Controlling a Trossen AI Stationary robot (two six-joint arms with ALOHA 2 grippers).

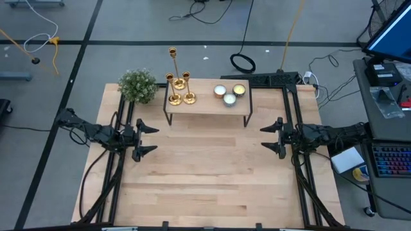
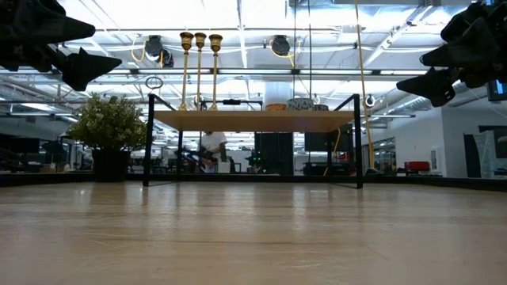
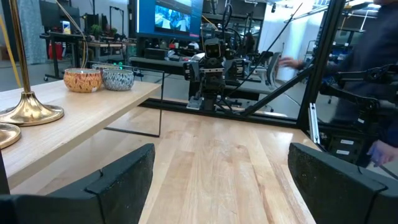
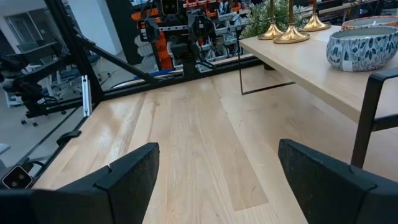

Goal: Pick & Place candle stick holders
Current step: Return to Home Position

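High view shows the three gold candlesticks (image 1: 180, 90) standing upright in a tight cluster on the left end of the shelf (image 1: 205, 108), their round bases just beside one another. In the low view they stand side by side, with their stems rising well above the shelf top. On the shelf's right end sit three candles (image 1: 229, 94), close together and apart from the candlesticks. A plant (image 1: 137, 85) stands on the table (image 1: 205, 173) just beside the shelf's left end. The shelf sits at the table's far edge, about midway between the two arms.

The left gripper (image 1: 156, 139) hangs at the table's left side, nearer than the shelf and well apart from the candlesticks. Its fingers are spread wide and hold nothing, as the left wrist view also shows. The right gripper (image 1: 262, 137) mirrors it at the right side, fingers likewise spread and empty. Both point inward toward each other, and the low view shows them raised clear of the table top. A person (image 2: 212, 146) shows in the room beyond the shelf.
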